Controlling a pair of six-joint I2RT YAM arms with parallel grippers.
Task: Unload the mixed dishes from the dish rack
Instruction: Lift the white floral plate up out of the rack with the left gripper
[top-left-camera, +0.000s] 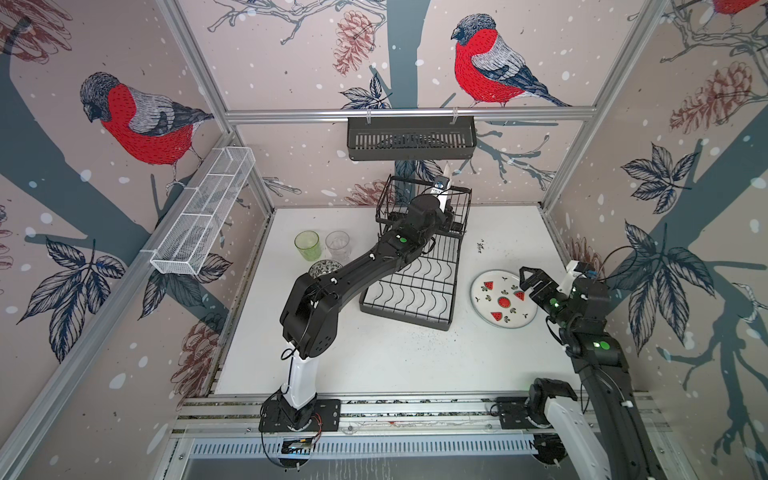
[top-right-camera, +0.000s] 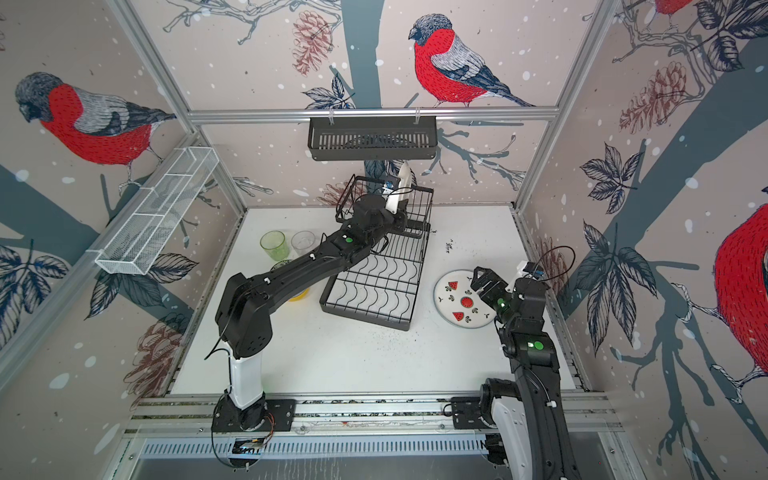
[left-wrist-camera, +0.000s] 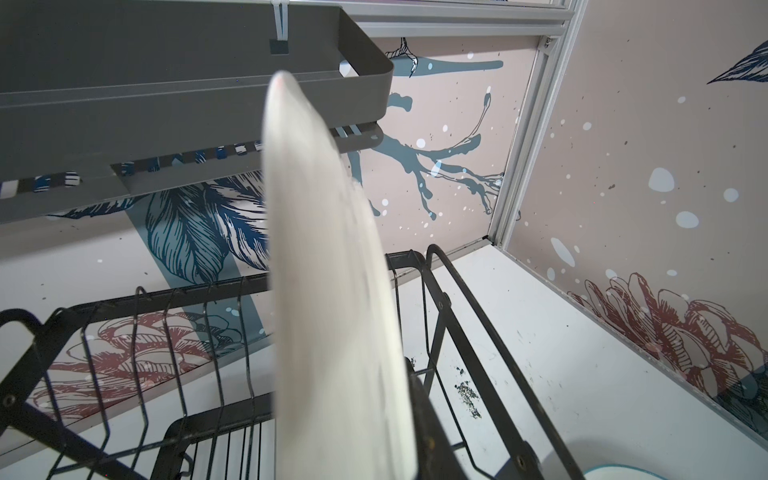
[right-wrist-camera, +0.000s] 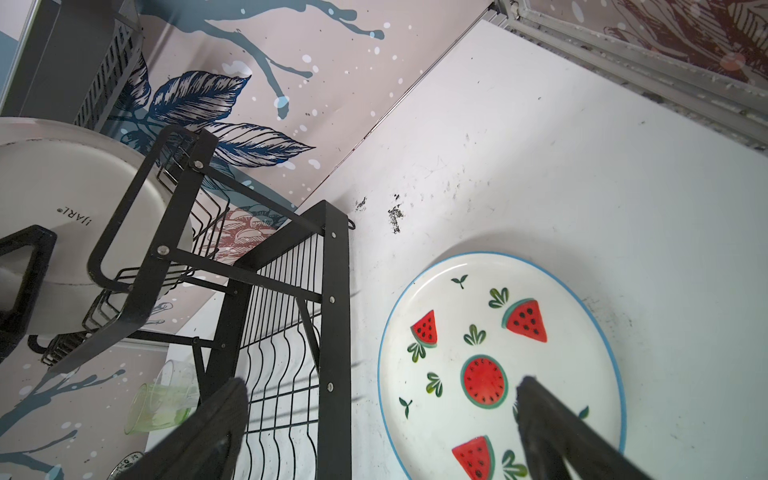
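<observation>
Two plates (top-left-camera: 503, 305) (top-right-camera: 404, 183), two glasses (top-left-camera: 308, 245) (top-left-camera: 337, 244), one dish rack (top-left-camera: 415, 286)

Probably a lab test cell: aluminium-framed booth (top-left-camera: 409, 113), bird-print walls (top-left-camera: 141, 120), rail-mounted arms.

Round white ceramic plate (top-left-camera: 503, 300) with blue rim shows red watermelon slices and green leaves; black metal-wire dish rack (top-left-camera: 415, 286); translucent green glass tumbler (top-left-camera: 308, 245).

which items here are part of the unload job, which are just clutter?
Job:
- dish rack
- cream plate, upright in the rack's upper tier
- watermelon plate, on the table
- green glass
- clear glass

Not the job:
- black wall basket
- white mesh basket
</observation>
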